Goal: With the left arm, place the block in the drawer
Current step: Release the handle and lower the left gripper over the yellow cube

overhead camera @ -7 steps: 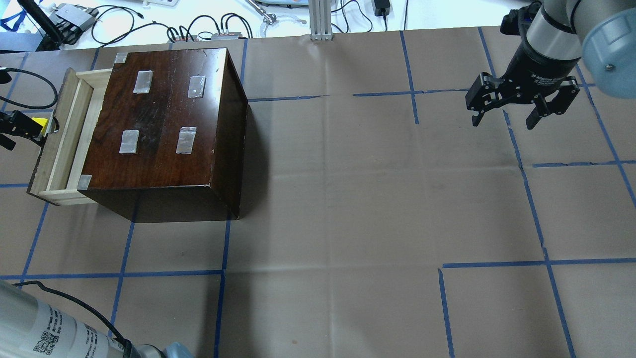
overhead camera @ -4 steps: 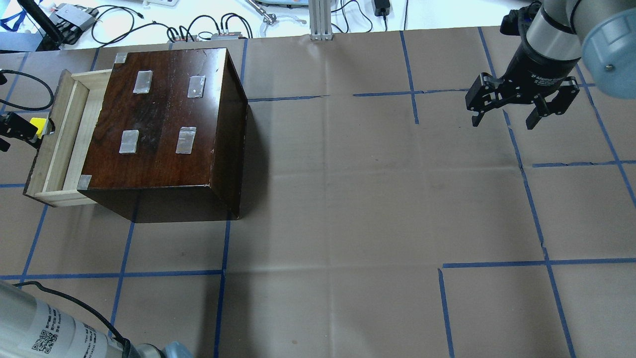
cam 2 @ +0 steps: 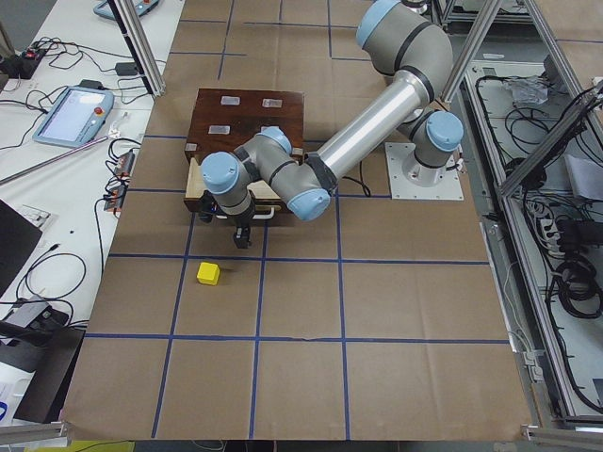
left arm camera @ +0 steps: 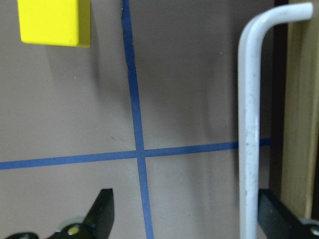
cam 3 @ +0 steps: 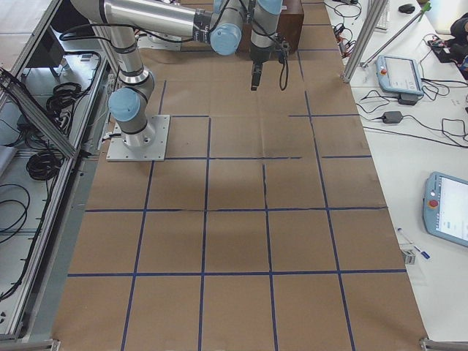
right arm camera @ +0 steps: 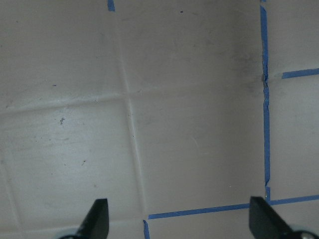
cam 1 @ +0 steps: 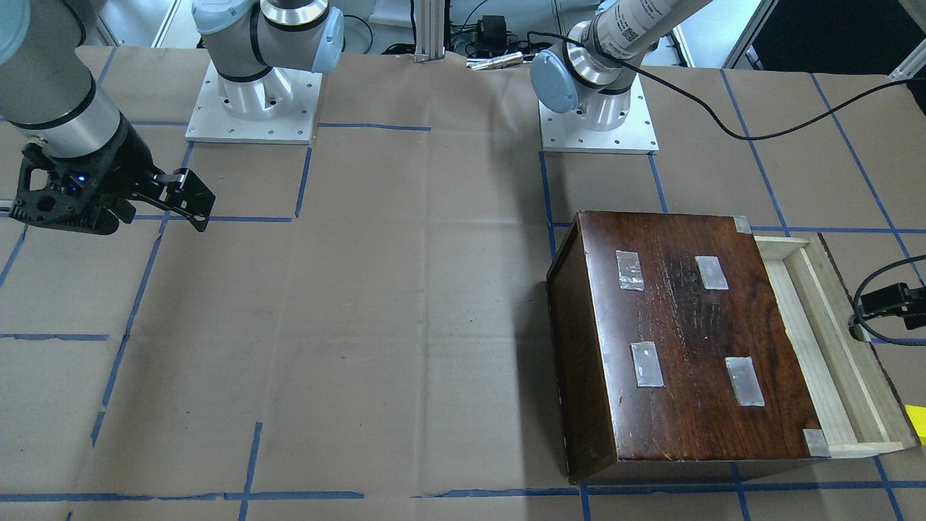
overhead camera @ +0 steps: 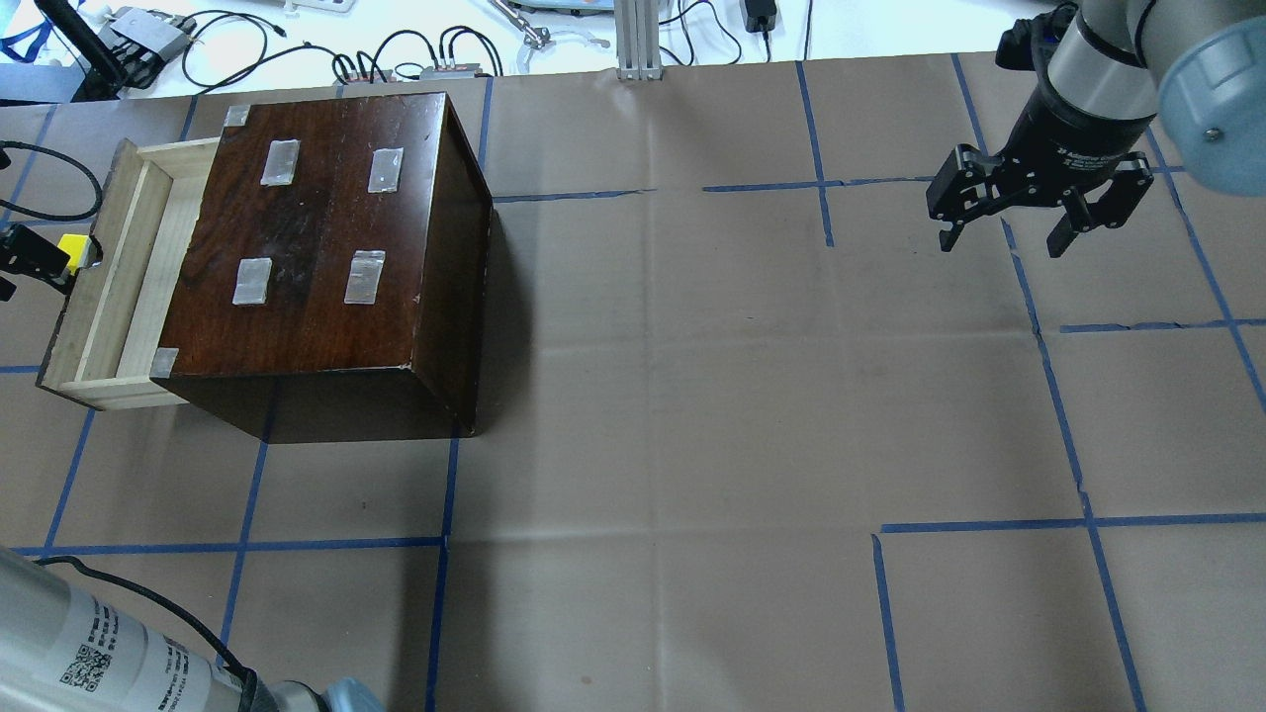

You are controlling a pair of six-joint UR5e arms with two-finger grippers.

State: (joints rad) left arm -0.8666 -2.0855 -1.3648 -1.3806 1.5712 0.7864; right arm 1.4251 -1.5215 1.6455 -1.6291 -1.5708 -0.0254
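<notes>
The yellow block (overhead camera: pixel 71 250) lies on the table paper just outside the drawer's front; it also shows in the left view (cam 2: pixel 208 273) and at the top of the left wrist view (left arm camera: pixel 55 22). The drawer (overhead camera: pixel 99 287) stands pulled out of the dark wooden box (overhead camera: pixel 316 227) and holds nothing I can see. My left gripper (left arm camera: pixel 189 216) is open, low in front of the drawer. The drawer's white wire handle (left arm camera: pixel 248 124) stands between its fingers, close to the right one. My right gripper (overhead camera: pixel 1004 237) is open and empty, above the table at the far right.
The box carries silver tape patches (overhead camera: pixel 368 277) on its top. Cables and gear (overhead camera: pixel 415 59) lie beyond the table's far edge. The left arm's black cable (cam 1: pixel 723 119) loops over the table behind the box. Blue tape lines cross the brown paper.
The drawer has slid farther out to the left, and my left gripper moved left with it. The box shifted slightly. The right arm has not moved.
</notes>
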